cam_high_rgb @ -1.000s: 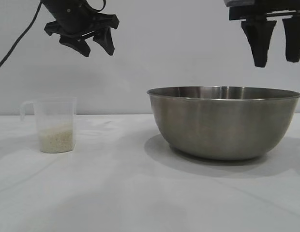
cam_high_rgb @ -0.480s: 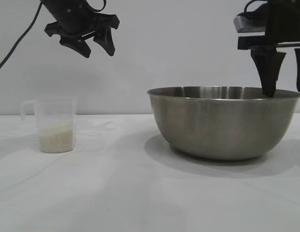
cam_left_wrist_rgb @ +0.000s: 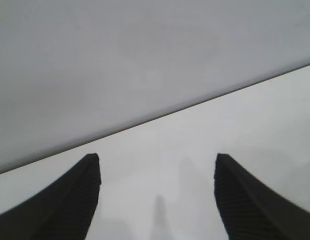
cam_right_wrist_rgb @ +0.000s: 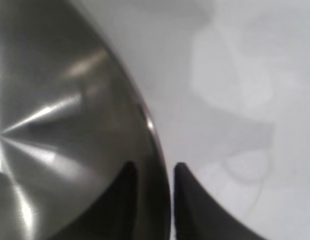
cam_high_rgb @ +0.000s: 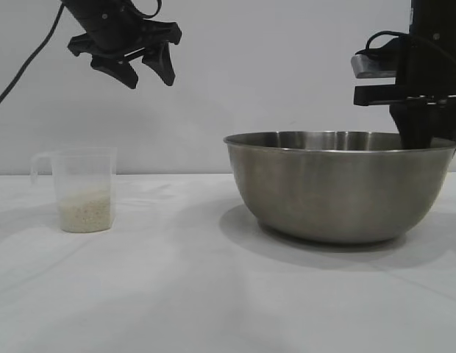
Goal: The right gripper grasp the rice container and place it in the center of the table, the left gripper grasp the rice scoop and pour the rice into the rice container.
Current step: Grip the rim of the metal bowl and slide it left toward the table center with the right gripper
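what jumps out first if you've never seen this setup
The big steel rice container fills the table's right half, and the right gripper has its fingers pinched on the bowl's rim, one inside and one outside. At far left stands the rice scoop with rice in its bottom, the left gripper open high above.

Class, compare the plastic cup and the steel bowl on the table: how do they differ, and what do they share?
The cup is small, clear plastic; the bowl is much larger, brushed steel. The cup holds rice at its bottom; the bowl's visible inside shows none. The cup stands untouched, the left hand open above it; the right hand straddles the bowl's rim. Both stand upright on the table.
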